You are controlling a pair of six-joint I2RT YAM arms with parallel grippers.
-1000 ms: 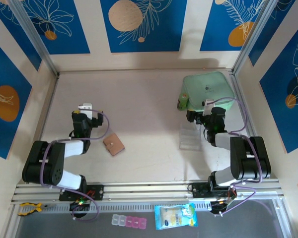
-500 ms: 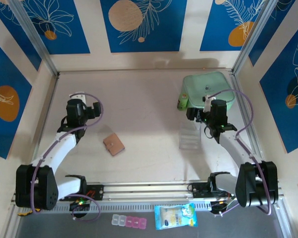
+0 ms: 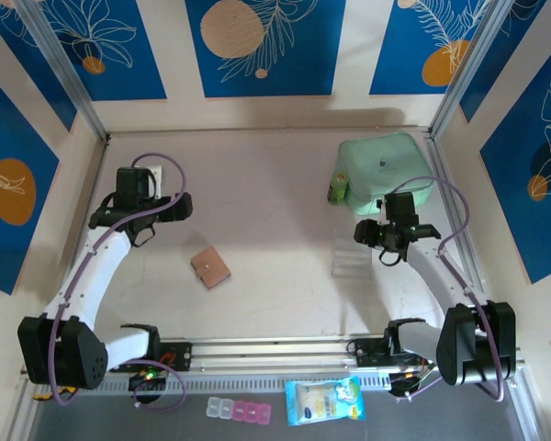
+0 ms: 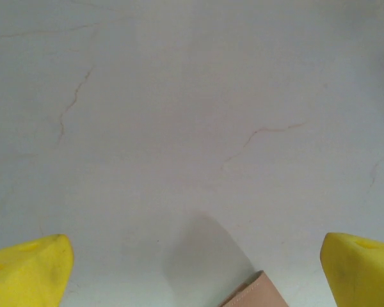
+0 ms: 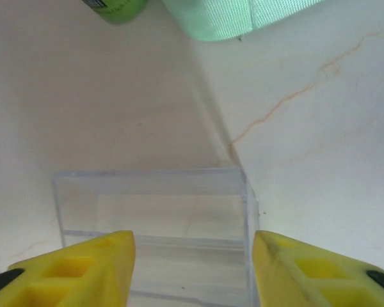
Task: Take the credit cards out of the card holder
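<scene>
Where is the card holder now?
In the top view, the card holder lies closed, left of centre, just nearer than the left fingers and well left of the clear box.

Card holder (image 4: 255,295) mostly beyond bottom edge

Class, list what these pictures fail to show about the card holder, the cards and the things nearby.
- Top view: the closed card holder hides any credit cards inside.
- Left wrist view: the bottom edge cuts off all but one corner of the card holder.
- Right wrist view: the top edge cuts off the green bottle, so its label is unreadable.
- Right wrist view: the bottom edge cuts off the near side of the clear box.
</scene>
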